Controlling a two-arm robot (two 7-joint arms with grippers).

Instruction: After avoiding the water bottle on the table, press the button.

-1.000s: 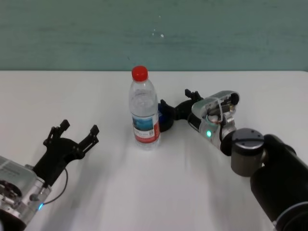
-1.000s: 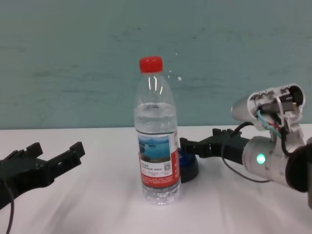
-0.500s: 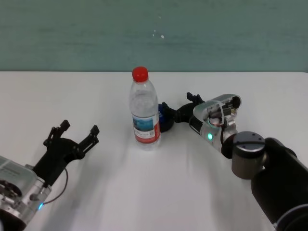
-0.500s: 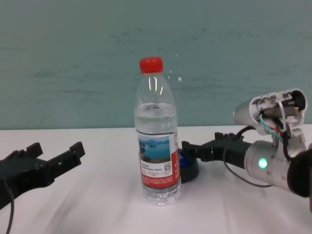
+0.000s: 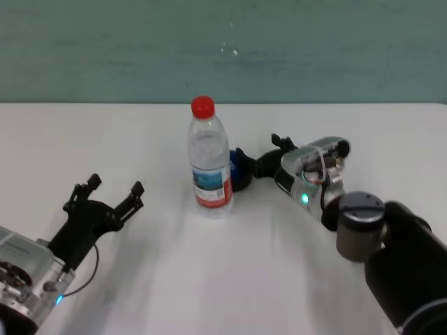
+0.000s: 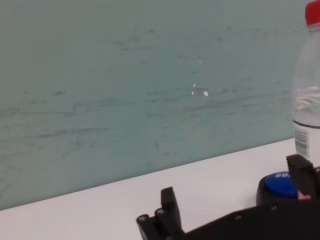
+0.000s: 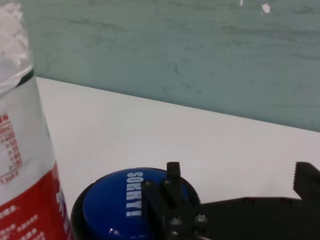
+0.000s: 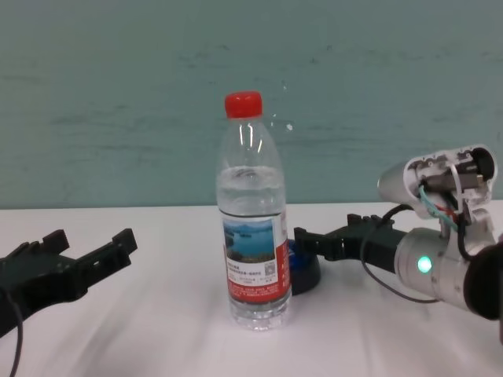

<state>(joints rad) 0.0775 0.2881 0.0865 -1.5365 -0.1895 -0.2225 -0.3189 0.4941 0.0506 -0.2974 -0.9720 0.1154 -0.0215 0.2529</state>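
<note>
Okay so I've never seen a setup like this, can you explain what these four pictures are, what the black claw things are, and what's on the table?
This is a robot with two arms, photographed by four cameras at one moment. One camera looks down from its head, one looks out from its chest, and one rides on each wrist.

The black claws are its grippers. The left gripper rests idle near the table's front left, jaws open and holding nothing. The right gripper is reaching in from the right, jaws also open and empty.

On the white table stands a water bottle with a red cap, upright. Just behind it, to its right, sits a low blue button on a black base. The right wrist picture shows one finger over the button's top; whether it touches is unclear.
</note>
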